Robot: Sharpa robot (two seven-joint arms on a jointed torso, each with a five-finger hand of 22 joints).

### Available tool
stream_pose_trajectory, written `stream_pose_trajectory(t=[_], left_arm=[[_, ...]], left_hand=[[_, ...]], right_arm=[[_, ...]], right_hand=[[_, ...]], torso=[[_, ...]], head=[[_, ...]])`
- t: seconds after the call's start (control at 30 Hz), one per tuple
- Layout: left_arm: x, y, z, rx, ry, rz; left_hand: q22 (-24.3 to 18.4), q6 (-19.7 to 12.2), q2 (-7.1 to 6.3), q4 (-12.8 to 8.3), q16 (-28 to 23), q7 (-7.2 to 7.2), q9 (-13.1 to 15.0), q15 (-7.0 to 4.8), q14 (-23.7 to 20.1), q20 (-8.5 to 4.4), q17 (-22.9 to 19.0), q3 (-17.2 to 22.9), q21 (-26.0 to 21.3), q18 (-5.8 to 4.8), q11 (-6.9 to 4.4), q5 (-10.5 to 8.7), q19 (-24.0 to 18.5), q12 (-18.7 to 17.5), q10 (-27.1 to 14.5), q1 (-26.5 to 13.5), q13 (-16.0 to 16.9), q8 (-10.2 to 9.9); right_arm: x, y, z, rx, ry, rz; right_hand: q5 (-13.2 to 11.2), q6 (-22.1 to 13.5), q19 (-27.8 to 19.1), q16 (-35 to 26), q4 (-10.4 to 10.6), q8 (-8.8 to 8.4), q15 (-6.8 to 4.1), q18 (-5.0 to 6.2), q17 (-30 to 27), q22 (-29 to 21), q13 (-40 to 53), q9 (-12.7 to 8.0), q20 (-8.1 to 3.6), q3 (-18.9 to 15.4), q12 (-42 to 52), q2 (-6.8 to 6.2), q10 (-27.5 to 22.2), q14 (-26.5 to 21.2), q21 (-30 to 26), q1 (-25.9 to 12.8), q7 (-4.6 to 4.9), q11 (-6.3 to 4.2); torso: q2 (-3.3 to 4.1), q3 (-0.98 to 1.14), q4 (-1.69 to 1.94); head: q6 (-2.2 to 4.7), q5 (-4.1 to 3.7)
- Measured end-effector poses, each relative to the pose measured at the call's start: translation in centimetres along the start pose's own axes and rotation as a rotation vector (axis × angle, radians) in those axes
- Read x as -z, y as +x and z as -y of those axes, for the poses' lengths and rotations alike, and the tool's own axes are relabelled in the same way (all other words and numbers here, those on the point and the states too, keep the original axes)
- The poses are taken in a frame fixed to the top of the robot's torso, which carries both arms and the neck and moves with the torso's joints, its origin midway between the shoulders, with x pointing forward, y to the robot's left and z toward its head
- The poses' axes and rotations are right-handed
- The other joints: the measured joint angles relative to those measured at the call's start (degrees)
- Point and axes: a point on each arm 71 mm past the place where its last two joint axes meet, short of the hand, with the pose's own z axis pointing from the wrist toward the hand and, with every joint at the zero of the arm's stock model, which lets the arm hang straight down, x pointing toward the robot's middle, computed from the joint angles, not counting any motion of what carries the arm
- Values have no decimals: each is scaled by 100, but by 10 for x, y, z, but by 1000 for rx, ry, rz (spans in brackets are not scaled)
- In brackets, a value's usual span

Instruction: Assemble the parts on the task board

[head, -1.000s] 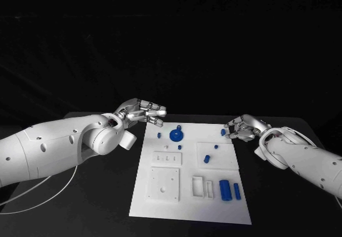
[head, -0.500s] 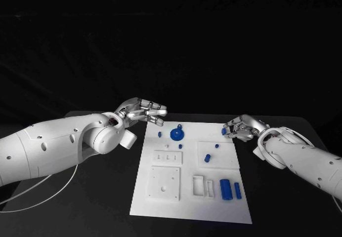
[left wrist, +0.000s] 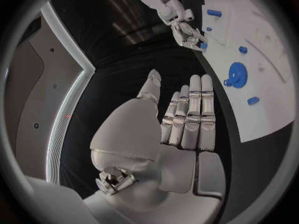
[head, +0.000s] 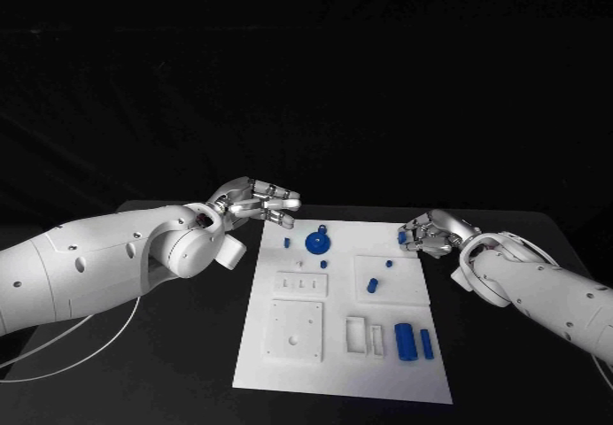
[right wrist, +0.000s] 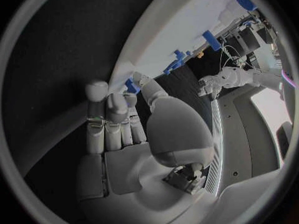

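Task board (head: pixel 335 376): white plate, lay lengthwise at the middle of the black table (head: pixel 153 354).

Parts on board: blue gear-like disc (head: pixel 315 240) near the far end; small blue peg (head: pixel 288 241) just left of it; small blue peg (head: pixel 321 263) just in front of it; blue piece (head: pixel 372 284) on a raised white square right of centre; two blue cylinders (head: pixel 411 341) side by side at the near right; small blue part (head: pixel 401 237) at the far right edge.

Left hand (head: pixel 259 205): hovered off the board's far left corner, fingers straight and close together, nothing held. The gear-like disc lay near it, toward the board's middle, apart from the fingers.

Right hand (head: pixel 430 232): at the board's far right edge, fingers curled. The small blue part sat at its fingertips (right wrist: pixel 132 100); whether it was pinched or merely touched could not be told.
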Motion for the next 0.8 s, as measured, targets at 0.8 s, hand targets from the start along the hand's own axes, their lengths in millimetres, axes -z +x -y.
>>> stream_pose_trajectory(t=[0.8], left_arm=[[0,0,0,-1,-4,0]], left_hand=[[9,0,22,-13,0,0,0,0,0,0,6,14,28,-1,0,0,0,0,0,23,0,0]], right_arm=[[-1,7,-1,-24,9,1]], right_hand=[[-314,593,0,21,170,-3,0,1,20,-1,42,41,0,-45,50,95,-28,0,0,-143,-163,-36]], torso=[[3,5,3]], head=[[-29,-4]])
